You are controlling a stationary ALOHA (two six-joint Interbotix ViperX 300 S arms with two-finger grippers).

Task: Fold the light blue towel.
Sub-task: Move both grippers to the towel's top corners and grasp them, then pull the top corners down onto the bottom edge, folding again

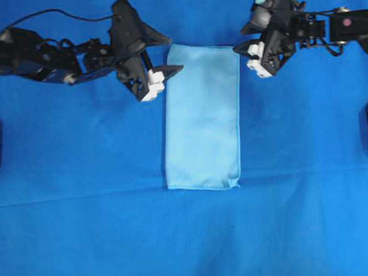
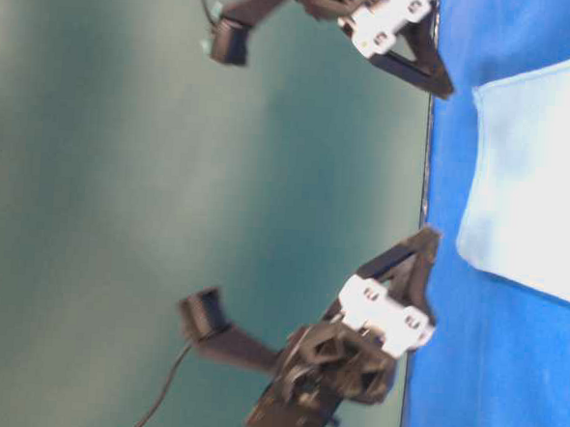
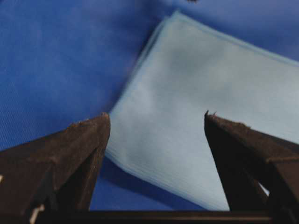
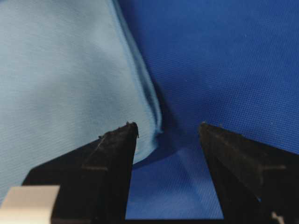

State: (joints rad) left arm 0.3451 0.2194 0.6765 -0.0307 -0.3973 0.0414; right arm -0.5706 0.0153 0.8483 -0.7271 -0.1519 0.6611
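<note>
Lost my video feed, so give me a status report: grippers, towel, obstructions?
Left gripper open, empty, at pale sky-blue microfibre towel's far corner. Right gripper open, empty, at opposite far corner. Towel flat, folded into a narrow rectangle. Nothing in the way.

light blue towel (image 1: 201,117), folded into a tall narrow rectangle, lying flat at the centre of the royal-blue sheet (image 1: 83,232).

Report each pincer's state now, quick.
Left pincer: open, holding nothing, over the light blue towel corner.
Right pincer: open, holding nothing, at the towel's other top corner.
</note>
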